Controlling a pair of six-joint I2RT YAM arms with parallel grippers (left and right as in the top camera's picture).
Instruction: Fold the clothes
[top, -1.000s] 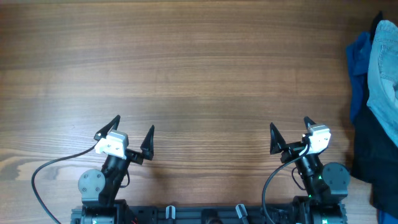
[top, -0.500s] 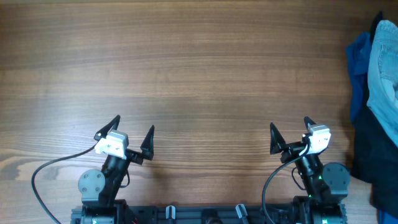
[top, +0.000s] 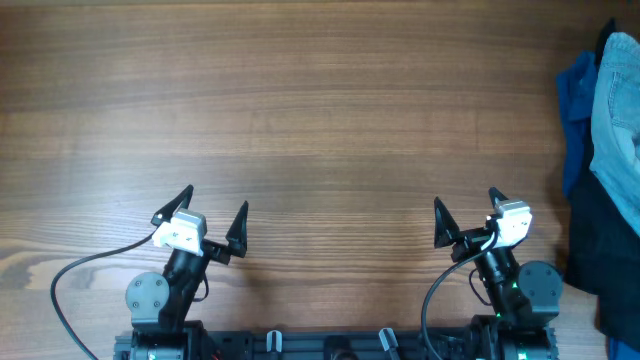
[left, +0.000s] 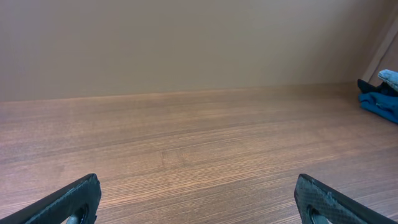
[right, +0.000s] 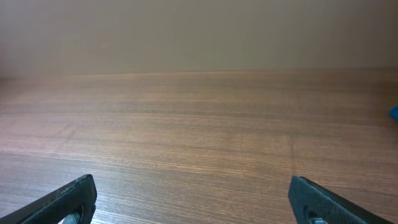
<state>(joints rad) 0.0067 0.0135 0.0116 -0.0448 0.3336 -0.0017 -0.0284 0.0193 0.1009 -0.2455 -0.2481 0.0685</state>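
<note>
The light blue faded denim shorts (top: 618, 110) lie crumpled in a pile at the far right edge of the table in the overhead view, partly cut off by the frame. A small bit of them shows at the right edge of the left wrist view (left: 389, 77). My left gripper (top: 213, 214) is open and empty near the front left of the table. My right gripper (top: 464, 214) is open and empty near the front right, well short of the pile. Both wrist views show only bare wood between the fingers (left: 198, 199) (right: 193, 199).
A bright royal-blue cloth (top: 576, 110) lies under and left of the shorts, also seen in the left wrist view (left: 379, 103). A dark navy cloth (top: 600, 240) lies below them at the right edge. The wooden table (top: 300, 120) spreads between the arms and the pile.
</note>
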